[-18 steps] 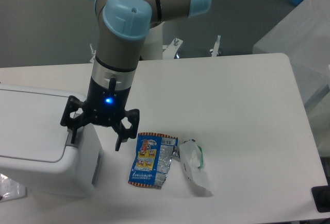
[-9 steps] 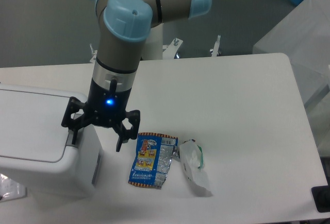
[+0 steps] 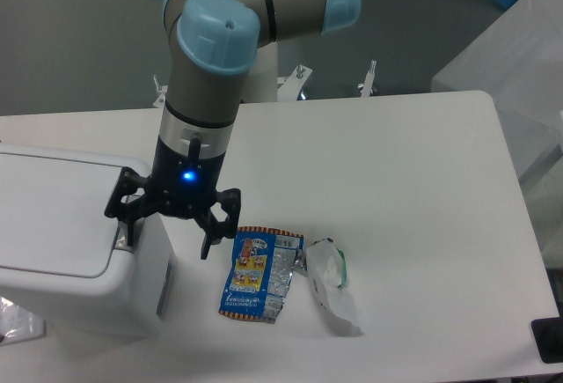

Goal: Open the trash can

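One spread-fingered, empty gripper (image 3: 170,227) straddles the right edge of the trash can (image 3: 66,233), one finger above its gray push tab (image 3: 120,235).

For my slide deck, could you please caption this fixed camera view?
Open claw straddling the closed trash can edge by its push tab, wrappers alongside.

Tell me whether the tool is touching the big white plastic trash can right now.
Cannot tell. In the fixed camera view the tool has one finger overlapping the big white plastic trash can at its right edge, but no contact or gap shows plainly.
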Controlling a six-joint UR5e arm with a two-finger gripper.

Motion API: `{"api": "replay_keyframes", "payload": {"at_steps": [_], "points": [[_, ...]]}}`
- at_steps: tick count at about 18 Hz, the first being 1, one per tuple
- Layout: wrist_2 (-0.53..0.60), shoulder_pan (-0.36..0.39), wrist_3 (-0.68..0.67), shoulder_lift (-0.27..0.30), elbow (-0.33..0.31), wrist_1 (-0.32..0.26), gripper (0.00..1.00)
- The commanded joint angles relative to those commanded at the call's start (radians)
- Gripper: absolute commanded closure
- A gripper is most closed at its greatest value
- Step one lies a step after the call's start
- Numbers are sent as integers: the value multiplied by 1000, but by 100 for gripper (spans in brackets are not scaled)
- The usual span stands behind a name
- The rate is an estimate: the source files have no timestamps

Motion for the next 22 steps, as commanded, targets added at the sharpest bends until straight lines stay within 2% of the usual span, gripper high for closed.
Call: {"api": "replay_keyframes", "payload": {"at_steps": [7,10,14,15,17,20,22], "points": [[-2,0,-6,2,5,0,0],[-6,0,0,11,56,2,0],[8,11,11,5,146,41,0],[29,20,32,3,158,43,0],[119,35,156,8,152,38,0],[318,35,294,24,112,23,0],[394,35,360,37,77,23,0]]}}
